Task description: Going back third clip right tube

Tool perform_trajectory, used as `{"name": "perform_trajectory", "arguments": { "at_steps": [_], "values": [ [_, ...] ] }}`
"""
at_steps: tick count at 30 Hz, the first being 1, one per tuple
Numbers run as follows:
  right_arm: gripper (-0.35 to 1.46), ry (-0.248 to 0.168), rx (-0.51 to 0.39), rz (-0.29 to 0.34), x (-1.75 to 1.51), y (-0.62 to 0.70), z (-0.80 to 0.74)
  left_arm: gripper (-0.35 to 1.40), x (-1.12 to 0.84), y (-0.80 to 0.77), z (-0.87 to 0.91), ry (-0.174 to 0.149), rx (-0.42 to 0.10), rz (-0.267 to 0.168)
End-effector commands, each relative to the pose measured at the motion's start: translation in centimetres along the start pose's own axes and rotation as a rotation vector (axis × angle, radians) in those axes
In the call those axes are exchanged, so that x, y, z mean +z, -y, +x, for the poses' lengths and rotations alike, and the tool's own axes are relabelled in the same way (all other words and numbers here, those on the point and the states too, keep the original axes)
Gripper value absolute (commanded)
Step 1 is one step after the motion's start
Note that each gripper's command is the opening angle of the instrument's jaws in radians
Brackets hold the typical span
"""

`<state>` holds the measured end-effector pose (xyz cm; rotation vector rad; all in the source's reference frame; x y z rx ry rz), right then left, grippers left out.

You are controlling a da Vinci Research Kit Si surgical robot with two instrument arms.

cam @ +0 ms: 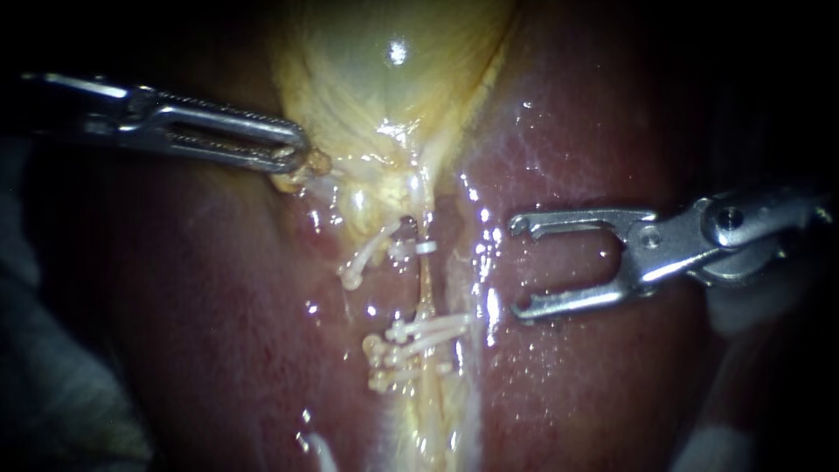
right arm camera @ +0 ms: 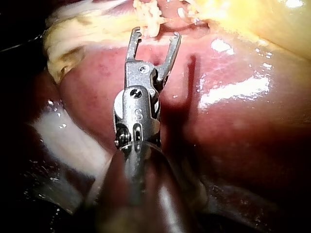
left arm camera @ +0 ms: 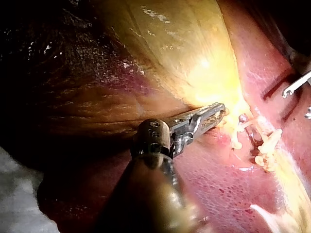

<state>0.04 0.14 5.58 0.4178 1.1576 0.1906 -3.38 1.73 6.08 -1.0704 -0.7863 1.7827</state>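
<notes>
Our left instrument (cam: 301,157) has jaws clamped on the gallbladder (cam: 384,79). Our right instrument (cam: 517,267) has jaws wide, empty, clips (cam: 411,336) just ahead.

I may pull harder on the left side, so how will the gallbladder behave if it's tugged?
Probably floppy: the gallbladder bunches into folds where the left instrument grips it. Likely slippery, as its surface shines wet. Possibly easy to tear, since the jaws hold only a small nub at its edge.
</notes>
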Motion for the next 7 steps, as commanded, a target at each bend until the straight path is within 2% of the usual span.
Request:
{"name": "perform_trajectory", "arguments": {
  "at_steps": [1, 7],
  "values": [
    [0.5, 0.0, 0.0, 0.0, 0.01, 0.0, 0.0, -0.35, -0.01, 0.01, 0.0, 0.002, 0.0, -0.001],
    [0.5, 0.0, 0.0, -0.001, 0.02, 0.0, 0.01, -0.35, -0.06, 0.01, 0.0, 0.003, 0.0, -0.004]
  ]
}}
